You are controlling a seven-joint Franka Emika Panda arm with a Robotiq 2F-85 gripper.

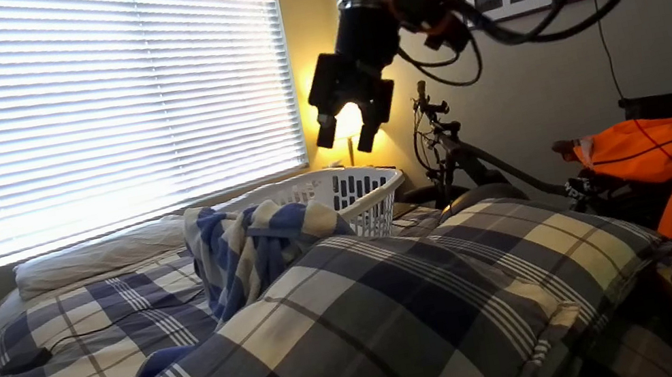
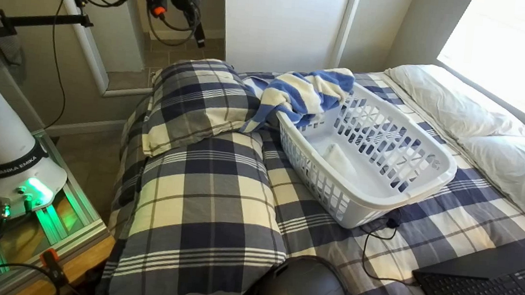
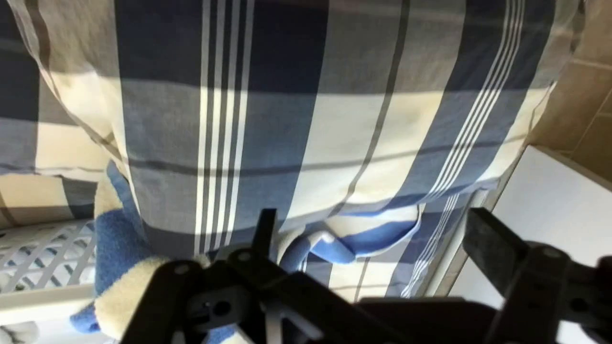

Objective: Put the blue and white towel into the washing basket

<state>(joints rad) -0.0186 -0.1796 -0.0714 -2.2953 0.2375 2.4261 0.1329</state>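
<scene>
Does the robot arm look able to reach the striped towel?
Probably yes: the gripper hangs open and empty, and the towel drapes mostly exposed over the rim of the washing basket, though the plaid pillow beside it might interfere.

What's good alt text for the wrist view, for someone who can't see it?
Open, empty gripper at bottom, partly hiding a blue and white towel that drapes over the rim of a white washing basket at lower left. A plaid pillow fills much of the picture.
</scene>
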